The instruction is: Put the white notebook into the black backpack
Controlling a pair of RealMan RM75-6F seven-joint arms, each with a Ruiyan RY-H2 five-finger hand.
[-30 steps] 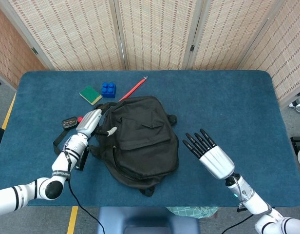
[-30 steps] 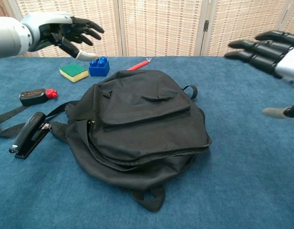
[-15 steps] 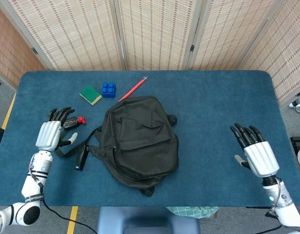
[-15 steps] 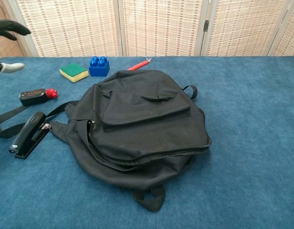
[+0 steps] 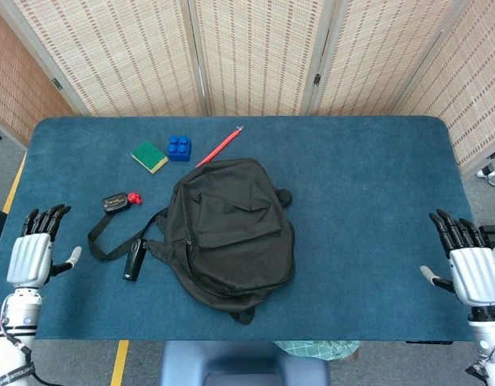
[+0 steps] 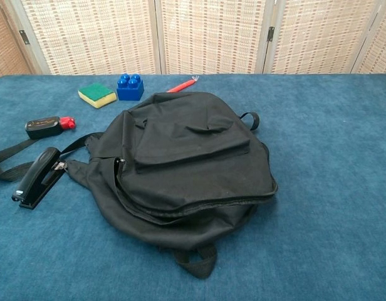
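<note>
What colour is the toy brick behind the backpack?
Blue. The toy brick sits beside the green-and-yellow sponge; the chest view shows it best.

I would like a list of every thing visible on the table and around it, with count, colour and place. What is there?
backpack: 1, black, table centre, lying flat
strap: 1, black, running left from the backpack
stapler: 1, black, left of the backpack
small device: 1, black with a red end, further left
sponge: 1, green and yellow, far left
toy brick: 1, blue, beside the sponge
pen: 1, red, behind the backpack
table: 1, blue
white notebook: none visible
left hand: 1, open, left edge
right hand: 1, open, right edge
</note>
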